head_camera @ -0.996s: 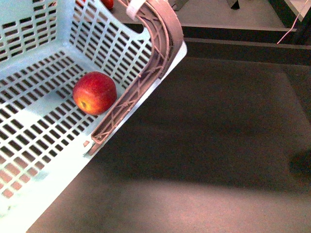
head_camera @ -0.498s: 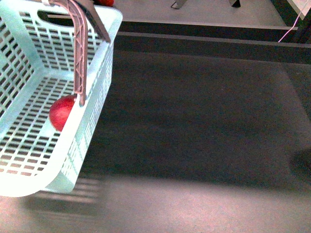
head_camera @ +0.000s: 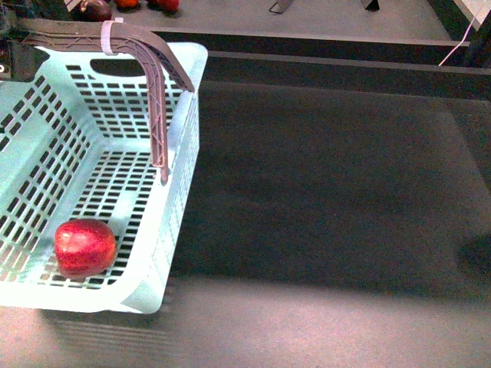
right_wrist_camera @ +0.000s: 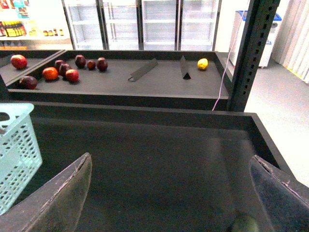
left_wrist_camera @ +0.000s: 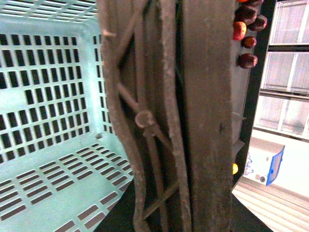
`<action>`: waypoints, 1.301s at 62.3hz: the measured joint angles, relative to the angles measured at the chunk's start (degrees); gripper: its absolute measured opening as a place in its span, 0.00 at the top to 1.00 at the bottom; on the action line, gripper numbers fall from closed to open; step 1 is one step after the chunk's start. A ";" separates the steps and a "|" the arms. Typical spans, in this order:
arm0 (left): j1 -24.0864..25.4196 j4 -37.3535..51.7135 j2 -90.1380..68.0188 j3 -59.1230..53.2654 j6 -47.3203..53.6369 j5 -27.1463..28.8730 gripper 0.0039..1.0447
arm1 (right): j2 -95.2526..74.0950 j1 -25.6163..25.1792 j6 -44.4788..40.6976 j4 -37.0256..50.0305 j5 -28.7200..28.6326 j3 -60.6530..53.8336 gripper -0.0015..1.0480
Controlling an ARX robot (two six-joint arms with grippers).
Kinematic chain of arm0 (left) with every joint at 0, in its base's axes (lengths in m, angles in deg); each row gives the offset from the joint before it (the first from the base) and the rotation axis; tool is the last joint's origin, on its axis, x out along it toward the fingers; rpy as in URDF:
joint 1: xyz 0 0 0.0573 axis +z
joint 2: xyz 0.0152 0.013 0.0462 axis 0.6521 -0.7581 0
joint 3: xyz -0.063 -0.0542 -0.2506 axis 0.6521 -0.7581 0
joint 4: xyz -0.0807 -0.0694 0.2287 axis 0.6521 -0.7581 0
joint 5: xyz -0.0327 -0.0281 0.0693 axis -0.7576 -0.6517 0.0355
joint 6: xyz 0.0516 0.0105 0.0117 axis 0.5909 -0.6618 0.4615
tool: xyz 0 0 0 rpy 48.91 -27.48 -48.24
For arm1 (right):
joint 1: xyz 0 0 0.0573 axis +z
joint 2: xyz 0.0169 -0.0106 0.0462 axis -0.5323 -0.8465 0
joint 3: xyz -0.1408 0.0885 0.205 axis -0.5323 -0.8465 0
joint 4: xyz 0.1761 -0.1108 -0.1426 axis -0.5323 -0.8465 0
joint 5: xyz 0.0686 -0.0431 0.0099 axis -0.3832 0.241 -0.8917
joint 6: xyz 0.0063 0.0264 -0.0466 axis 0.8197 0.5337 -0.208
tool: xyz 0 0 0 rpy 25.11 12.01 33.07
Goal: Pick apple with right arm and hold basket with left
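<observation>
The aqua basket (head_camera: 180,230) stands level at the left of the dark table, and its mauve lattice handle (head_camera: 157,100) is raised. The red apple (head_camera: 84,247) lies on the basket's floor near the front left corner. My left gripper (left_wrist_camera: 164,193) is shut on the handle (left_wrist_camera: 145,121), which fills the left wrist view, with the slotted basket floor (left_wrist_camera: 48,145) beside it. My right gripper (right_wrist_camera: 171,193) is open and empty over bare table to the right of the basket. A basket corner (right_wrist_camera: 14,154) shows in the right wrist view. The apple is hidden from both wrist views.
A back shelf holds several dark red and purple fruits (right_wrist_camera: 63,67), a small yellow fruit (right_wrist_camera: 203,63) and two dark wedge dividers (right_wrist_camera: 142,71). A black upright post (right_wrist_camera: 253,53) stands at the table's far right corner. The table has a raised rim (right_wrist_camera: 145,111).
The basket has swung from tilted and close to the camera down to level on the left. The apple has rolled across its floor to the front left corner.
</observation>
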 joint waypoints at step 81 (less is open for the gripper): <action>0.44 -5.20 13.57 -11.21 0.35 1.92 0.07 | 0.00 0.00 0.00 0.00 -0.02 0.00 0.08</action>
